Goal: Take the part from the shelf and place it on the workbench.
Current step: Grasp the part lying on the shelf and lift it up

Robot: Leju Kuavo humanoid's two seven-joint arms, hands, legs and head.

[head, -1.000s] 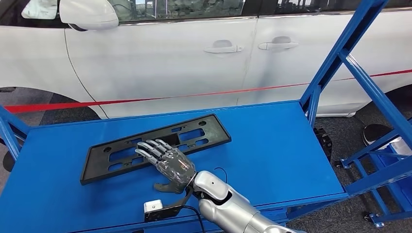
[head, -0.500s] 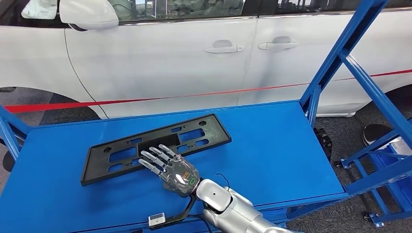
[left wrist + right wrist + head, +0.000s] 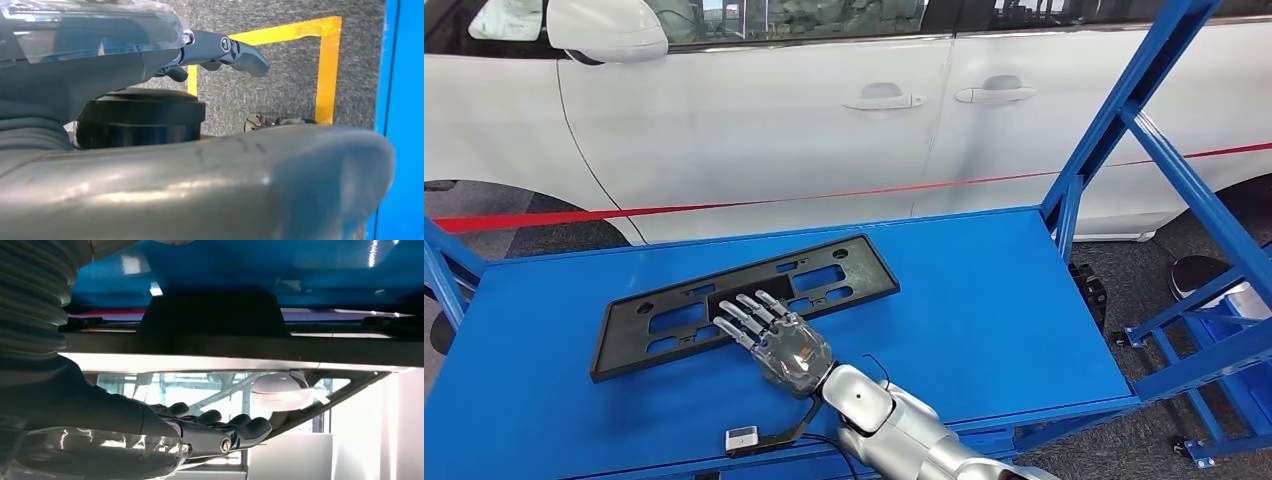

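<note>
One black part (image 3: pixel 742 303) on a blue workbench (image 3: pixel 984 300).
Right hand (image 3: pixel 776 337) spread above its near edge; white car (image 3: pixel 754 120) behind, grey floor (image 3: pixel 280 90).

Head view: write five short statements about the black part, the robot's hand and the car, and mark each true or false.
1. The black part lies flat on the blue surface. True.
2. The right hand has lifted the part clear of the surface. False: the part lies on the surface, the hand's fingers spread over its near edge.
3. A white car stands behind the blue surface. True.
4. The car's doors are open. False: both doors are shut.
5. The part is a solid plate without openings. False: it has several cut-outs.
</note>
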